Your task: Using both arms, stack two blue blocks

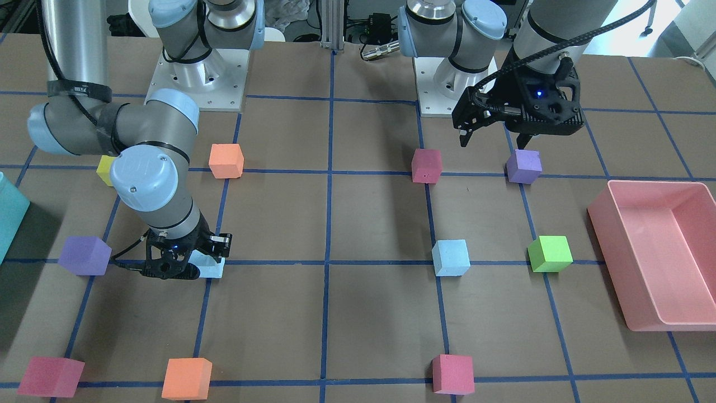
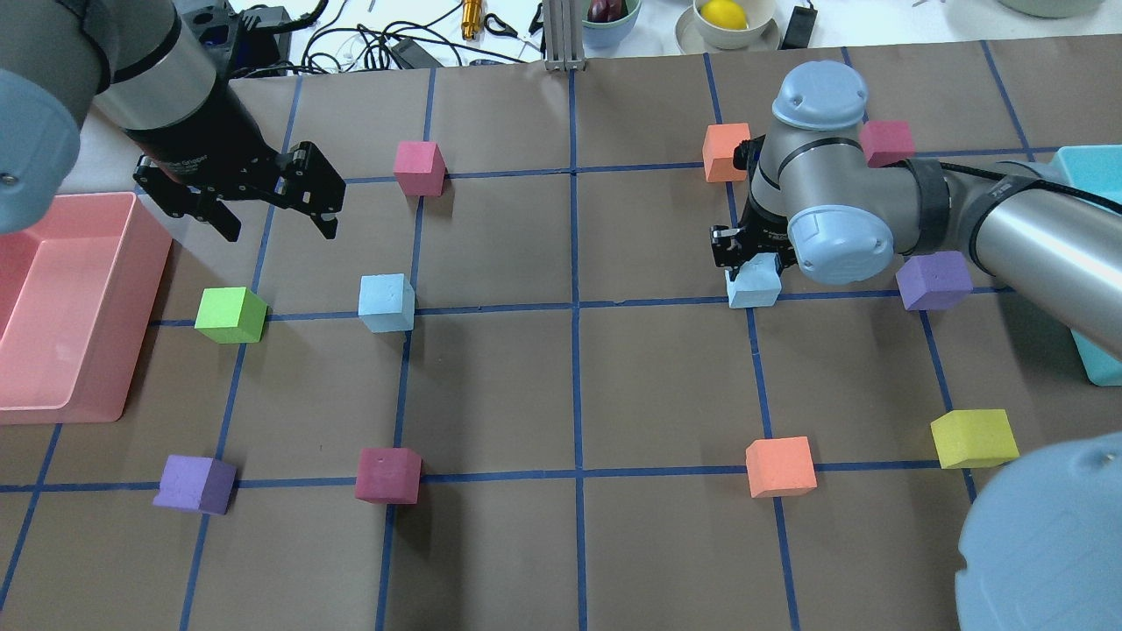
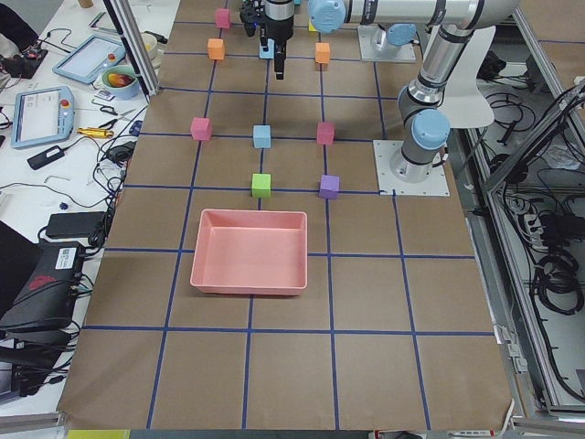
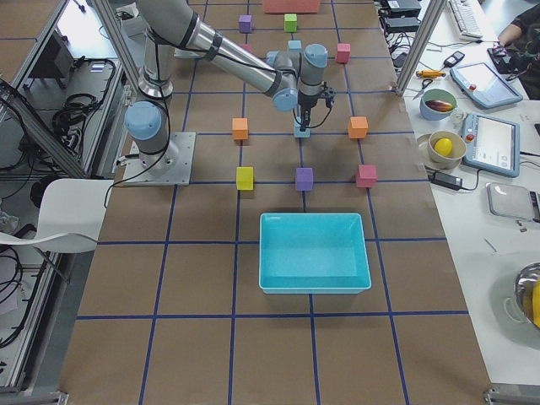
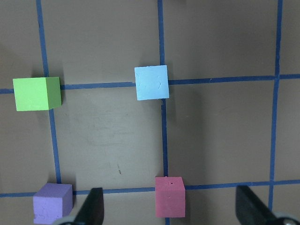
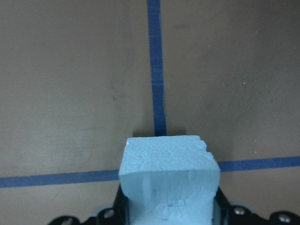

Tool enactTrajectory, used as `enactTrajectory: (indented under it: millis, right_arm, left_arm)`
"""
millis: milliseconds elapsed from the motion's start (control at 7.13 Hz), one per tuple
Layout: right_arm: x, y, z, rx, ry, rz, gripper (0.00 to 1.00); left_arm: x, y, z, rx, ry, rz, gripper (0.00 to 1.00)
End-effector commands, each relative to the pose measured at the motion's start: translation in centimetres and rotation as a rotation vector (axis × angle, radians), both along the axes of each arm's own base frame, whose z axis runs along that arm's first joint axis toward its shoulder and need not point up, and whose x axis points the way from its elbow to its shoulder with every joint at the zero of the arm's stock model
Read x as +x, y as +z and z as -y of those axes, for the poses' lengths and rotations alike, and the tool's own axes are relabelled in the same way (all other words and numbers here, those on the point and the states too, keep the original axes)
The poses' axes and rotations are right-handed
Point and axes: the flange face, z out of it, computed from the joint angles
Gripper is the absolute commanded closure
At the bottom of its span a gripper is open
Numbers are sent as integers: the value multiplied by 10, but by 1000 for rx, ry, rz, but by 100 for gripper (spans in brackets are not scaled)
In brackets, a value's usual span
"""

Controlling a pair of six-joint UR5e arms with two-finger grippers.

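One pale blue block (image 2: 756, 285) sits between the fingers of my right gripper (image 2: 747, 263), which is closing on it at about table level on a tape crossing. The right wrist view shows that block (image 6: 168, 168) filling the gap between the jaws. The second blue block (image 2: 386, 302) stands free on the table, and also shows in the front view (image 1: 451, 257) and the left wrist view (image 5: 152, 82). My left gripper (image 2: 280, 230) hovers open and empty above the table, back and to the left of that block.
A pink bin (image 2: 105, 407) stands at the table's left end and a teal bin (image 2: 1082, 175) at the right. A green cube (image 2: 230, 315) is beside the free blue block. A purple cube (image 2: 933, 280) and an orange cube (image 2: 726, 151) flank the right gripper.
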Motion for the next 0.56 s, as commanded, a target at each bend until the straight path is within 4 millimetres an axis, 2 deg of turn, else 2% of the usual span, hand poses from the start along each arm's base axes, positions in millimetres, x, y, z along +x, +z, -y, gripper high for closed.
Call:
enactTrajectory:
  millis: [0, 140, 280, 421]
  right_arm:
    - [61, 41, 2, -78, 16, 45, 100]
    - [97, 48, 3, -90, -1, 53, 100]
    - [127, 55, 7, -92, -27, 85, 100]
    - [165, 45, 8, -52, -56, 88, 100]
  left_arm:
    - [0, -1, 1, 2, 1, 4, 0]
    - [2, -7, 4, 14, -11, 6, 0]
    - [2, -30, 14, 60, -21, 7, 0]
    - [4, -65, 24, 103, -23, 5, 0]
